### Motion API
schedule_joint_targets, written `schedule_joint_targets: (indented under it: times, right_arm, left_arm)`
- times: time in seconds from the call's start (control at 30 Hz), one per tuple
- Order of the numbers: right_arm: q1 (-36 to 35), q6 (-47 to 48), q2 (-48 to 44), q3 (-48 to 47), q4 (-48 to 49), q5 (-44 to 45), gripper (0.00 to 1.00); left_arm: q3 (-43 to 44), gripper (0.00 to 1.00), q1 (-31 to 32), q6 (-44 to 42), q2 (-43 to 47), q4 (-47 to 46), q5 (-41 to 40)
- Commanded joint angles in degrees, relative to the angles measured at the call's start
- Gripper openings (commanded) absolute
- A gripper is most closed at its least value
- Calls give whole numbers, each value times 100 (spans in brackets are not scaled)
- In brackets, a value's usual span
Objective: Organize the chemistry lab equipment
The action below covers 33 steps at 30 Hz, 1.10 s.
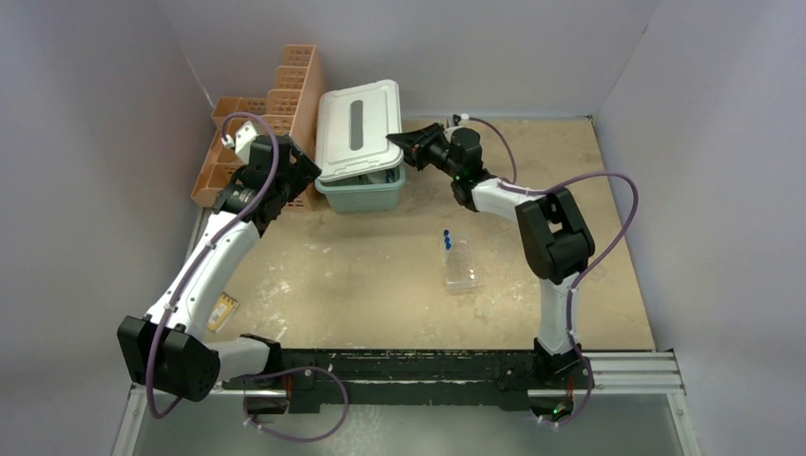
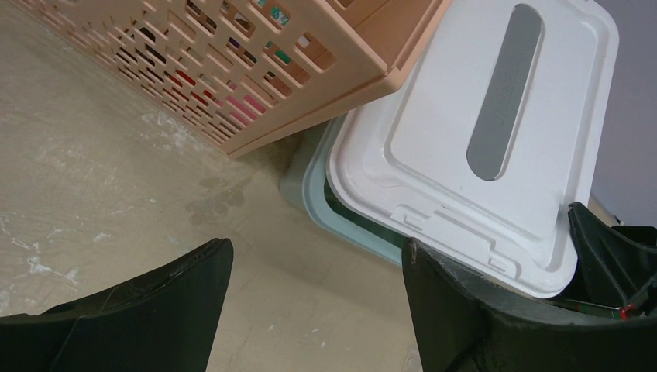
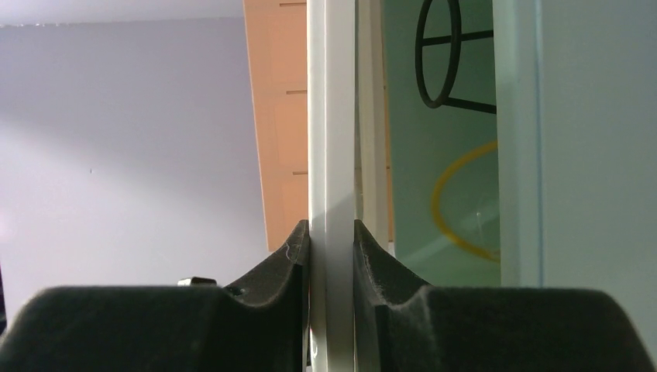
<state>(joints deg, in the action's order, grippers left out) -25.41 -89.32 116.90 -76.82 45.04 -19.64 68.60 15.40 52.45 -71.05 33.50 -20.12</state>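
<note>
Lid point(image 1: 359, 123), white with a grey slot handle: tilted up off a mint-green bin point(image 1: 366, 195) at the far centre of the table point(image 1: 361, 275), its right edge raised.

Right gripper point(image 3: 331, 232): clamped on the thin right-hand rim of the lid, one pad pressed to each face, partway along the bin's right side.

Left gripper point(image 2: 318, 256): fingers wide apart with nothing between them, hovering over bare tabletop just near and left of the bin, beside the orange lattice basket rack point(image 1: 285, 95).

Black wire ring with stem point(image 3: 457, 36): inside the bin, seen past the lifted lid in the right wrist view, lying against the green interior.

Amber hose point(image 3: 436, 203): also inside the bin, curved in a loop just below the ring in that view.

Clear tube rack point(image 1: 460, 266): on the table right of centre, well apart from both grippers and nearer than the bin.

Blue-capped clear tubes point(image 1: 446, 239): in the far end of that rack; the exact count cannot be told.

Small orange notepad point(image 1: 221, 312): on the table at the near left, beside the left arm's forearm.

Orange rack stands far left, touching or just beside the bin's left side; which cannot be told.
</note>
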Motion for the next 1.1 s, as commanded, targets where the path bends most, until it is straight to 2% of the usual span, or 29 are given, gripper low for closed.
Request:
schedule_joint_targets:
  times: [0.0,0.17,0.43,0.6,0.73,0.83,1.07]
  right_arm:
    - [-68,-82,-108,-292,258,-147,8]
    - [-105,581,-341,-425,-826,-109,31]
    - [-105,1518,-403,-1057,-2492,-301,52]
    - [-105,2302,-465,-1660,-3707,-120,59]
    - [-138,2765,-278,-2331,-4900,56,63]
    - [-142,2942,-359,-2367,-5341,247,68]
    - [-194,3778,-405,-2631,-6197,515,69]
  left_arm:
    - [-50,79,-97,-50,-74,-352,19]
    - [-177,80,-148,-127,-184,-515,-1]
    - [-230,80,-195,-182,-369,-688,34]
    - [-292,81,-212,-183,-398,-804,37]
    - [-241,81,-242,-120,-452,-678,-291]
    - [-203,81,-282,-141,-454,-677,-318]
    - [-298,81,-296,-42,-530,-839,-176]
